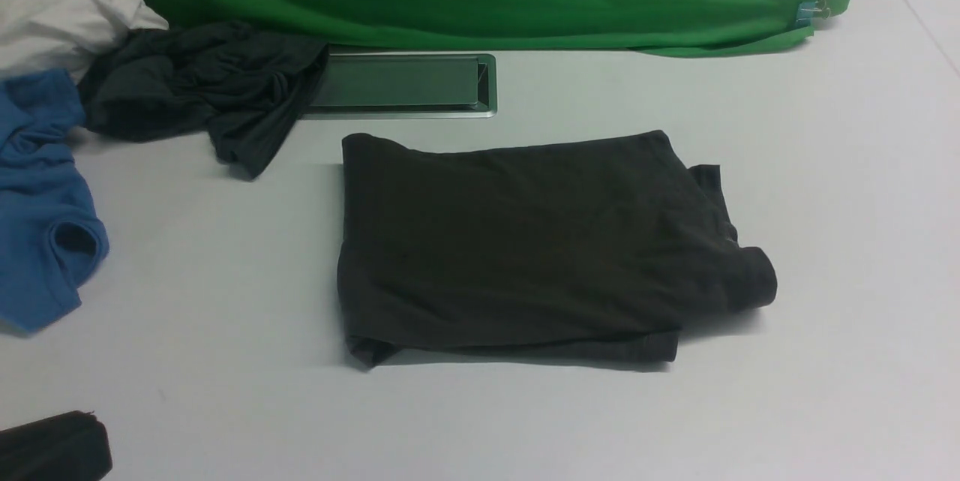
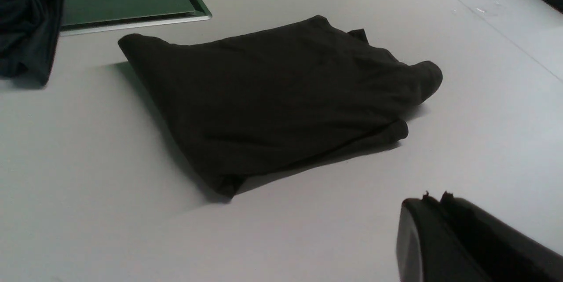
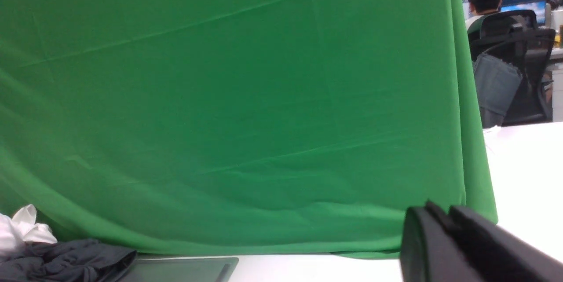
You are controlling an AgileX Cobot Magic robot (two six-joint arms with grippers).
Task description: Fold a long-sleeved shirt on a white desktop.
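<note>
Keeping clear of the cloth suited this stage, as the folding looked nearly done. The left claw (image 2: 433, 203) hung over the near left of the surface (image 1: 225, 406), pulled back from the fabric, its fingers pressed together on nothing. The right claw (image 3: 440, 216) was closed and empty too, aimed level toward the green cloth (image 3: 264, 97). Beyond the near edge, the dark long-sleeved shirt (image 1: 510, 241) lay in a compact bundle mid-surface, one rounded end poking out right. Any tidying called for a shallow pinch there, a low tuck inward, and a gentle release without dragging the layers.
</note>
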